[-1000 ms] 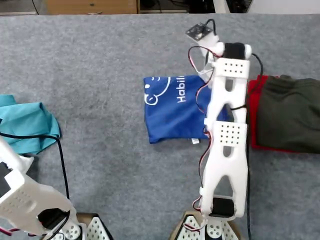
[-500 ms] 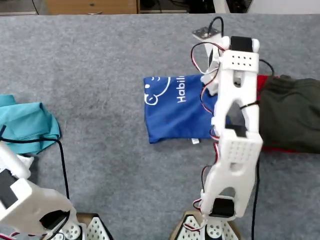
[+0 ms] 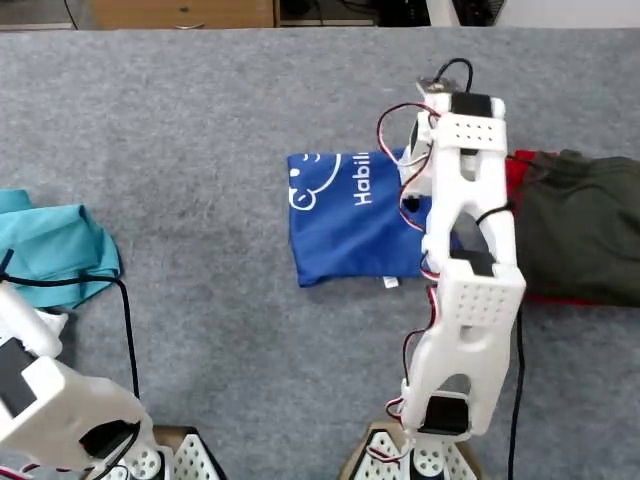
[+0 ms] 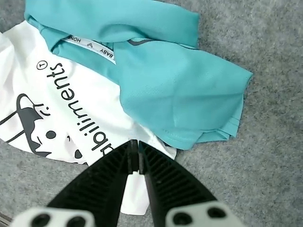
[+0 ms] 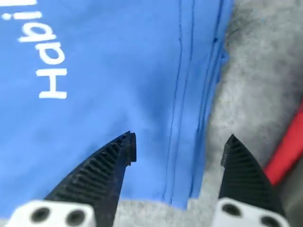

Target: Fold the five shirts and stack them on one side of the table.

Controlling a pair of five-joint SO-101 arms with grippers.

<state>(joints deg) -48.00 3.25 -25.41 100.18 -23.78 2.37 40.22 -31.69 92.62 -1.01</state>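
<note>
A folded blue shirt (image 3: 345, 215) with white print lies mid-table. My right arm (image 3: 465, 150) hangs over its right edge. My right gripper (image 5: 180, 142) is open, low over the blue shirt (image 5: 94, 71), with the shirt's stitched edge between the two fingers. A dark olive shirt (image 3: 580, 235) lies folded on a red shirt (image 3: 515, 175) at the right side. At the left edge is a crumpled teal shirt (image 3: 55, 250). My left gripper (image 4: 135, 153) is shut, above the border of a white printed shirt (image 4: 47, 104) that lies partly under the teal shirt (image 4: 180, 85).
The grey felt table (image 3: 200, 120) has free room at the back left and in front of the blue shirt. My left arm (image 3: 50, 400) sits at the near left corner, with a black cable (image 3: 125, 320) running beside the teal shirt.
My right arm has swung a little to the right and come down onto the blue shirt's right edge. The left arm has shifted slightly; the shirts lie as before.
</note>
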